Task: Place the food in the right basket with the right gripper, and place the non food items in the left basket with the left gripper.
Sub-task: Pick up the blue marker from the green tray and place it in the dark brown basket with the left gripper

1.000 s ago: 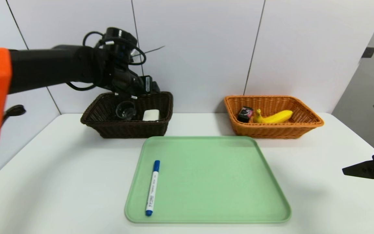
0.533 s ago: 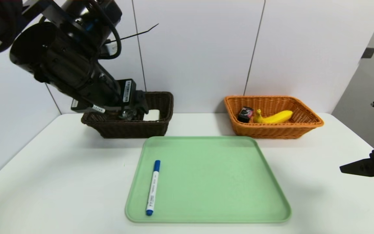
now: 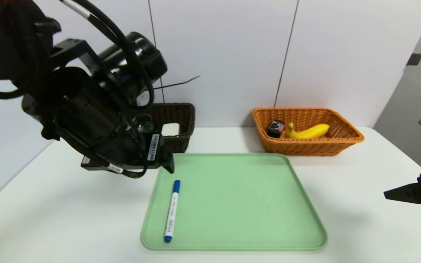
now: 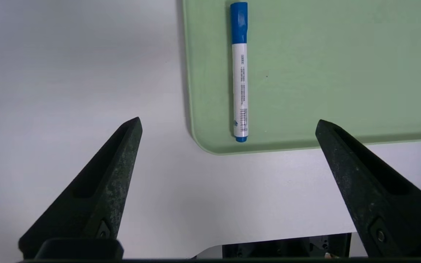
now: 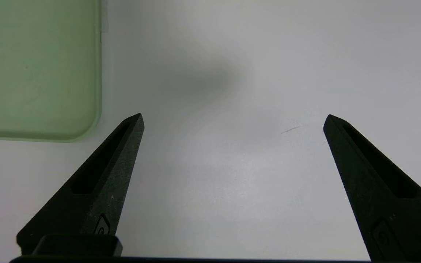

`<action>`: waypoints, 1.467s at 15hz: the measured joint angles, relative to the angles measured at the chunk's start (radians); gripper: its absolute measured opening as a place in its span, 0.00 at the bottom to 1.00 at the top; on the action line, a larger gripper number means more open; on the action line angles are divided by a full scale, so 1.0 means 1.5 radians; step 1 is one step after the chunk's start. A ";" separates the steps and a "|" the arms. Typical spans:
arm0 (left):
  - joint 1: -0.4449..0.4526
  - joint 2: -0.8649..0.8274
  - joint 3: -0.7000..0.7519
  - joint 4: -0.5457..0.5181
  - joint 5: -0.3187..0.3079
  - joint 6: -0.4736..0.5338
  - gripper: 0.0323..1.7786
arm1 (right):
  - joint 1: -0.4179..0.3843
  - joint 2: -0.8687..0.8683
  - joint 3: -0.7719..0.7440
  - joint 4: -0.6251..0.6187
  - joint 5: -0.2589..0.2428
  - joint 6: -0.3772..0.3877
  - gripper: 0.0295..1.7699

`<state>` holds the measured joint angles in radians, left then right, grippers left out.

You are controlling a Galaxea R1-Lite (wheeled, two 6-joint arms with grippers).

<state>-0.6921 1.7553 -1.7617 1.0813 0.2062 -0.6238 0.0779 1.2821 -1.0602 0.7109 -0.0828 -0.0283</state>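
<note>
Head view first: green tray (image 3: 239,204) lies at the middle of the white worktop (image 3: 68,204); a blue-capped marker (image 3: 171,211) lies along the tray's left side, cap toward the far wall; the left gripper (image 3: 166,160) hangs over the tray's near-left corner, its bulky black arm covering much of the dark brown basket (image 3: 175,120) behind it; a white block (image 3: 170,129) and a clear glass piece (image 3: 143,123) show inside that basket; the orange basket (image 3: 342,138) stands at the far right, holding a banana (image 3: 311,131) and a small dark packet (image 3: 276,128) side by side; the right gripper (image 3: 400,193) sits low at the worktop's right edge, well apart from the tray.

Left wrist view: the left gripper (image 4: 228,124) has its jaws spread wide and empty, above the worktop (image 4: 68,73) and the tray's corner (image 4: 342,73); the marker (image 4: 239,71) lies on the tray beyond the tips, closer to one finger than the other, touched by neither.

Right wrist view: the right gripper (image 5: 232,117) also has its jaws wide apart, holding nothing, over bare worktop (image 5: 214,182); a rounded corner of the tray (image 5: 38,73) shows off to one side, clear of the fingers.
</note>
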 joint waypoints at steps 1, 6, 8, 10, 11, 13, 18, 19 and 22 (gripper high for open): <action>-0.006 -0.002 0.034 -0.036 0.001 0.001 0.95 | 0.000 -0.002 0.002 0.000 0.000 0.009 0.96; -0.065 -0.008 0.196 -0.210 0.000 0.004 0.95 | 0.000 -0.008 0.010 0.000 0.000 0.014 0.96; -0.076 -0.001 0.210 -0.219 0.000 0.004 0.95 | 0.000 -0.009 0.011 0.000 0.000 0.014 0.96; -0.080 0.014 0.212 -0.218 0.001 0.003 0.95 | 0.000 -0.009 0.011 0.000 0.000 0.014 0.96; -0.081 0.022 0.212 -0.217 0.001 0.001 0.95 | 0.000 -0.009 0.011 0.000 0.000 0.014 0.96; -0.080 0.043 0.203 -0.214 0.002 -0.007 0.95 | 0.000 -0.009 0.014 -0.001 0.000 0.014 0.96; -0.079 0.097 0.156 -0.186 -0.001 -0.048 0.95 | 0.000 -0.010 0.020 -0.001 0.000 0.018 0.96; -0.077 0.106 0.147 -0.181 -0.003 -0.048 0.95 | 0.000 -0.010 0.021 -0.001 -0.001 0.018 0.96; -0.060 0.131 0.112 -0.148 -0.012 -0.045 0.95 | 0.000 -0.014 0.026 0.000 -0.001 0.018 0.96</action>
<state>-0.7817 1.9526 -1.5938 0.8591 0.1881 -0.6917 0.0772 1.2617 -1.0217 0.7104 -0.0840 -0.0013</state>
